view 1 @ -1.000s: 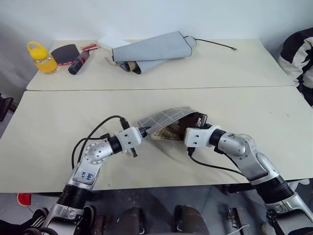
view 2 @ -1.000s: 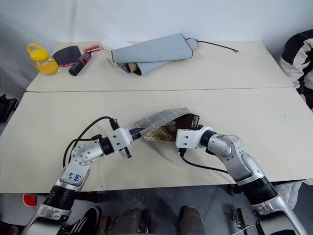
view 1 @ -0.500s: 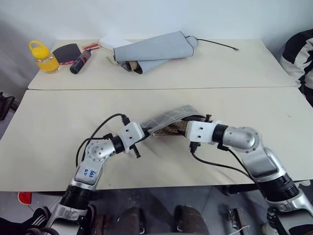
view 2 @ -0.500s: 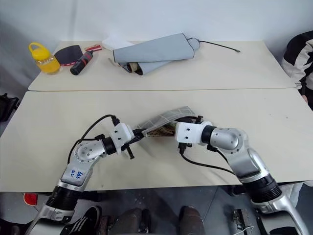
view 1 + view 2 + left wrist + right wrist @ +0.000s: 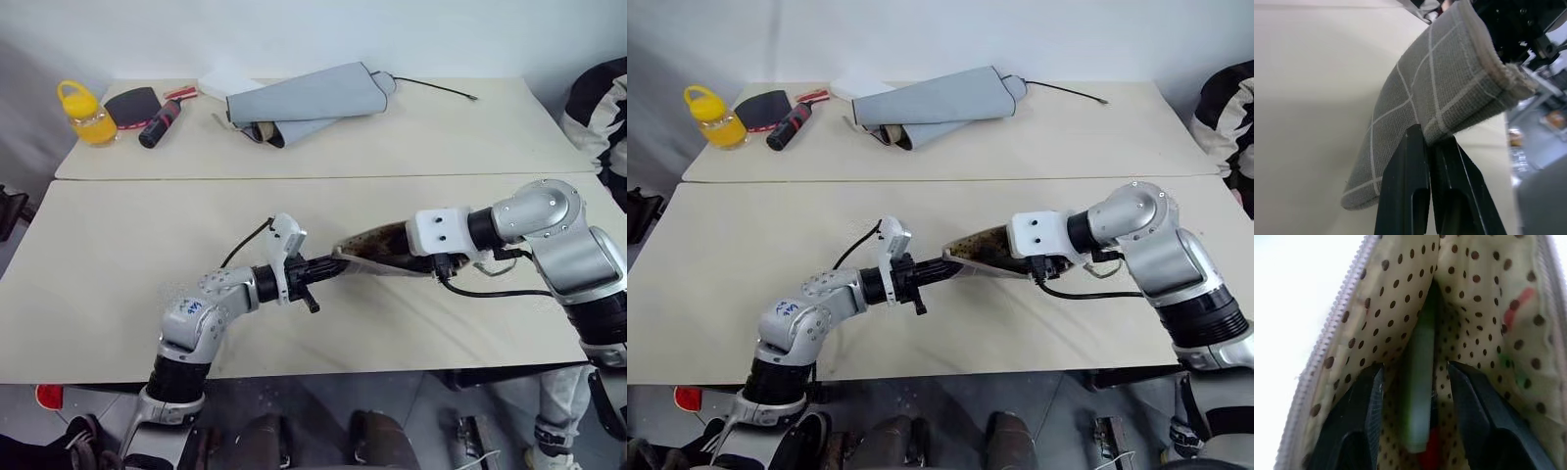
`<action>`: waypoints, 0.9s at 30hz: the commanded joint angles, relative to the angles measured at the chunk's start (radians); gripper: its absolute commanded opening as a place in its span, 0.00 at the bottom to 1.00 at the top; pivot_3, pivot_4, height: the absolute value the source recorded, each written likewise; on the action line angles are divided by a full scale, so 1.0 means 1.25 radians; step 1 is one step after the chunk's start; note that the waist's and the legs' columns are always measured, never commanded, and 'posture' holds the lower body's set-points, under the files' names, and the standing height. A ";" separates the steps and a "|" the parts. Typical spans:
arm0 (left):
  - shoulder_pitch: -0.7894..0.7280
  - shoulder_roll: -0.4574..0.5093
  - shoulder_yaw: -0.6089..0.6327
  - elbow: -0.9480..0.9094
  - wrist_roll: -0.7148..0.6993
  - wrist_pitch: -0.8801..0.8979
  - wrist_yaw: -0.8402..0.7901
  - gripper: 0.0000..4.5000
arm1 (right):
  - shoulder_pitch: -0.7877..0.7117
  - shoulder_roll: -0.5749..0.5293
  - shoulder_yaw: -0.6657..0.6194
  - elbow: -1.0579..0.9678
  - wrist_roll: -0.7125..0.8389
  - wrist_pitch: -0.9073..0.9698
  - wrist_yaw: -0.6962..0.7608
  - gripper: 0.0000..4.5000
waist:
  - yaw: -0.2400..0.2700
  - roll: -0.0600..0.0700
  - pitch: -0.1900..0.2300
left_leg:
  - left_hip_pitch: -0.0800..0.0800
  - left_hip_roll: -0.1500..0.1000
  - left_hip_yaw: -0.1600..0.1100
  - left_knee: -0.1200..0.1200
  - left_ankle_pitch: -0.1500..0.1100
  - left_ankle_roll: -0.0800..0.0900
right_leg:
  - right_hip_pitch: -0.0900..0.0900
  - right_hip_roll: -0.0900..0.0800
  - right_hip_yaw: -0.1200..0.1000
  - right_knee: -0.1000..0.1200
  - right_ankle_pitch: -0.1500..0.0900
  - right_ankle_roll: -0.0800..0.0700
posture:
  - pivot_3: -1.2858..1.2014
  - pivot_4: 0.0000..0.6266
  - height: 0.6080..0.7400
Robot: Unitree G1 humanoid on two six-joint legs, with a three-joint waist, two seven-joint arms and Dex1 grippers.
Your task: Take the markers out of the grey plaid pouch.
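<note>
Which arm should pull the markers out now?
Right. The right gripper is already inside the grey plaid pouch, fingers either side of the green marker. The left gripper is shut on the pouch's other end, steadying it.

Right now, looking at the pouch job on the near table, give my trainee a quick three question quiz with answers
1. True or false: the left gripper is shut on the grey plaid pouch.
2. Which marker end shows between the right gripper's fingers inside the pouch? A green, B blue, C yellow.
3. What yellow thing stands at the far table's left end?

Key
1. True: its fingers pinch the pouch's fabric edge.
2. A: the green marker, with a bit of red beside it.
3. The yellow bottle.
</note>
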 commanded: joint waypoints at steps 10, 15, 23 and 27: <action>-0.010 -0.032 0.017 0.033 -0.014 -0.023 0.042 0.00 | 0.023 0.049 0.055 0.118 -0.107 -0.118 -0.059 0.47 | 0.001 0.000 0.000 | 0.000 0.000 0.000 0.002 0.000 0.000 | 0.001 0.000 0.000 0.000 0.000 0.000 | 0.52 0.24 1.00; -0.007 -0.025 0.008 0.033 0.001 -0.038 0.043 0.00 | 0.032 0.059 0.038 0.116 -0.102 -0.139 -0.080 0.25 | 0.001 0.000 0.000 | 0.000 0.000 0.000 0.003 0.000 0.000 | 0.001 0.000 0.001 0.000 0.000 0.000 | 0.52 0.24 1.00; -0.007 -0.001 -0.002 0.026 0.033 -0.079 0.049 0.00 | 0.036 0.046 -0.015 0.051 -0.057 -0.105 -0.074 0.09 | 0.001 0.000 0.000 | -0.001 0.000 0.000 0.003 0.000 0.000 | 0.001 0.000 0.001 0.000 0.000 0.000 | 0.52 0.24 1.00; -0.007 0.049 -0.010 0.018 0.065 -0.125 0.030 0.00 | 0.033 0.038 -0.061 0.040 -0.034 -0.071 -0.088 0.09 | 0.001 0.000 0.000 | -0.001 0.000 0.000 0.003 0.000 0.000 | 0.000 0.000 0.001 0.000 0.000 0.000 | 0.52 0.24 1.00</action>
